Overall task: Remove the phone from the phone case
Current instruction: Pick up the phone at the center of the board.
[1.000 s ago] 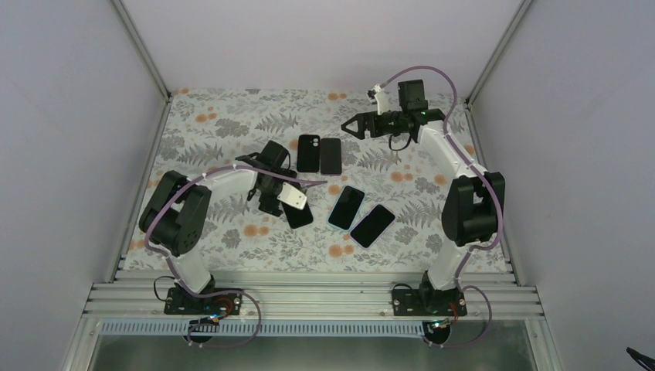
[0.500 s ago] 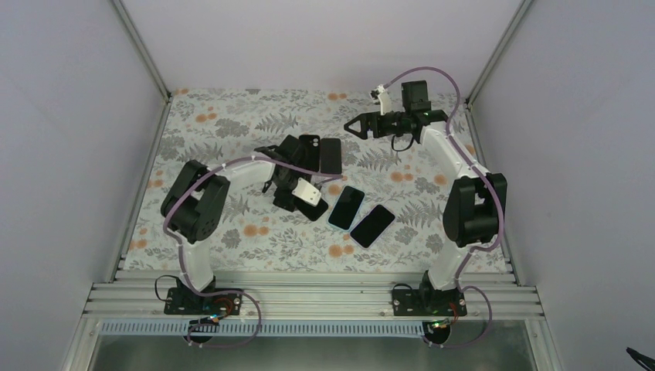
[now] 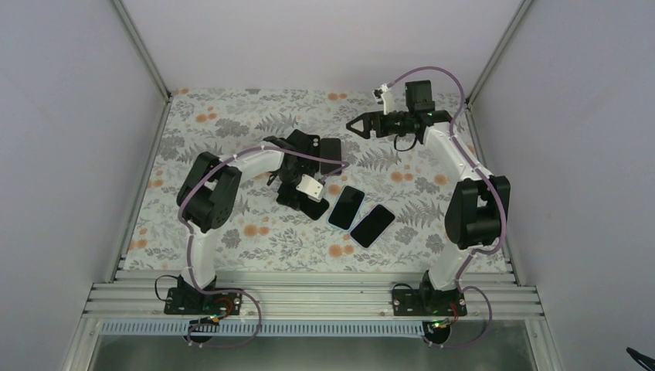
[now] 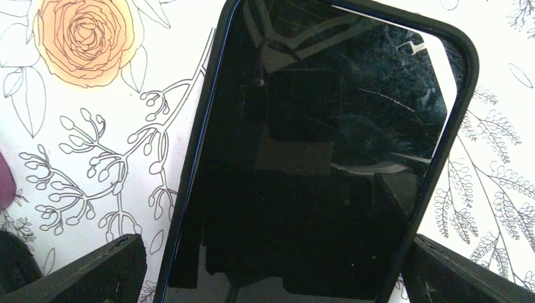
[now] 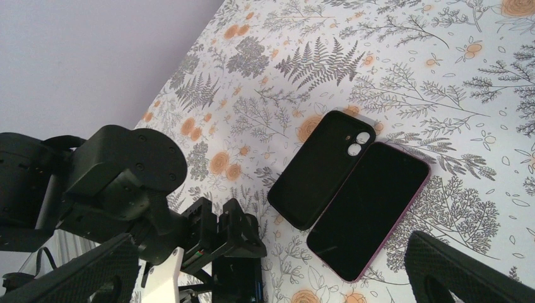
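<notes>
- The left gripper (image 3: 303, 195) is hovering right over the cased phone (image 4: 315, 158), with its fingers (image 4: 94, 271) spreading wide, one just off each long edge.
- The cased phone is lying flat on the floral table (image 3: 232, 124), its long axis running straight out from the wrist.
- The right gripper (image 3: 360, 124) is also gaping, well apart at the back, so the left arm is nearer.
</notes>
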### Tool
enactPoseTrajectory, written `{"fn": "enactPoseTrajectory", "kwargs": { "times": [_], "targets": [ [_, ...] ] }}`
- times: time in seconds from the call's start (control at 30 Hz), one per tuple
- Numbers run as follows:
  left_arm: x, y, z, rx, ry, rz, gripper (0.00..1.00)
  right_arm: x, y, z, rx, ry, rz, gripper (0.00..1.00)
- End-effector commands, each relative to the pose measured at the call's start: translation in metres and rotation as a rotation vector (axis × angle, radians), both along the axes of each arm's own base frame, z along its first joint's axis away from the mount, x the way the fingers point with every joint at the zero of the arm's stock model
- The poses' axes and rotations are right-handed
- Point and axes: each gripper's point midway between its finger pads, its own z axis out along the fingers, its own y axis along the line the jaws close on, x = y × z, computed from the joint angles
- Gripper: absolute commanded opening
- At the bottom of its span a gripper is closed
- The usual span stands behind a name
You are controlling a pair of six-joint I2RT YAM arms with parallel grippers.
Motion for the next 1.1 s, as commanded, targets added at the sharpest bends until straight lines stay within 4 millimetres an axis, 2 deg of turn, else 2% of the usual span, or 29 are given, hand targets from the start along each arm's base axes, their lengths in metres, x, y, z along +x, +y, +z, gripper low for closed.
{"fn": "enactPoseTrajectory", "kwargs": {
  "times": [0.0,0.13,0.43,0.7,0.8,0.9,1.07],
  "targets": [
    [-0.018,0.012,-0.027,0.062,0.128,-0.009,1.00,-0.007,-0.003,0.022,0.032,-0.052,0.019,0.99],
    [-0.022,0.015,-0.029,0.082,0.180,-0.025,1.00,-0.002,-0.010,0.035,0.037,-0.082,0.007,0.99],
    [-0.019,0.036,-0.046,0.162,0.129,-0.063,1.00,0.016,-0.051,0.073,0.056,-0.170,-0.085,0.99],
    [-0.019,0.059,-0.046,0.212,0.145,-0.081,0.87,0.023,-0.070,0.109,0.076,-0.272,-0.117,0.99],
    [-0.016,0.065,-0.049,0.235,0.128,-0.095,0.83,0.017,-0.070,0.118,0.131,-0.296,-0.083,0.99],
    [-0.011,0.065,-0.047,0.230,0.091,-0.106,0.77,0.001,-0.071,0.137,0.188,-0.330,-0.048,0.99],
    [-0.007,0.051,-0.027,0.148,0.038,-0.105,0.63,0.000,-0.073,0.131,0.241,-0.254,-0.037,0.99]
  ]
}}
